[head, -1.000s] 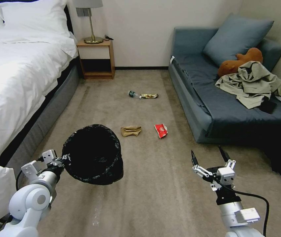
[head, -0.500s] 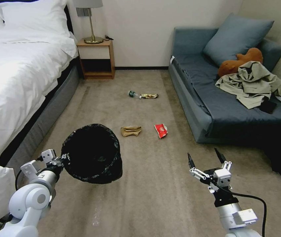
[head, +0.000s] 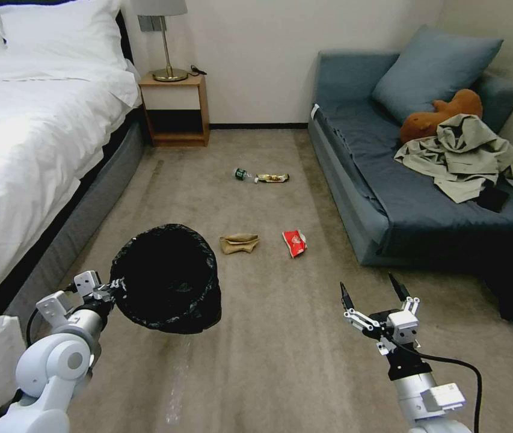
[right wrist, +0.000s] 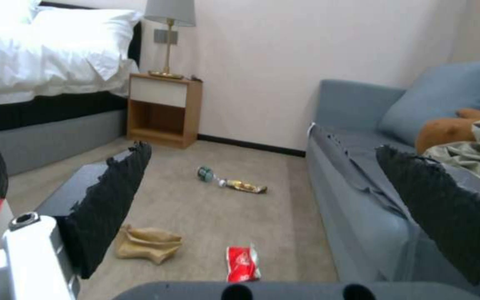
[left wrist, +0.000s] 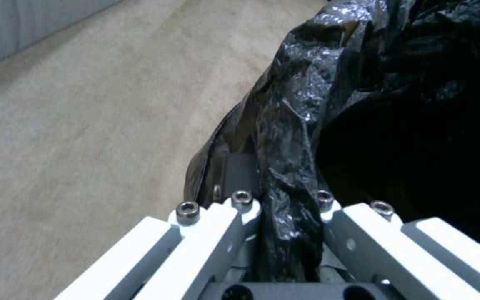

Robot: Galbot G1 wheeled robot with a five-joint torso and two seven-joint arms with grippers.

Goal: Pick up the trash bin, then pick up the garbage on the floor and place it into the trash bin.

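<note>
Left hand point(head: 112, 287) pinches the trash bin point(head: 166, 278) rim; right hand point(head: 371, 292) spread wide, holding nothing.

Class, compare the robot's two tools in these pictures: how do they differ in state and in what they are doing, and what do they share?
The left tool is shut on the rim of the trash bin, holding it above the carpet; the right tool is open and holds nothing. The left tool's fingers pinch crinkly black bag plastic; the right tool's dark fingers stand wide apart, with the red snack packet on the floor ahead. Both hover over the carpet, near the robot.
</note>
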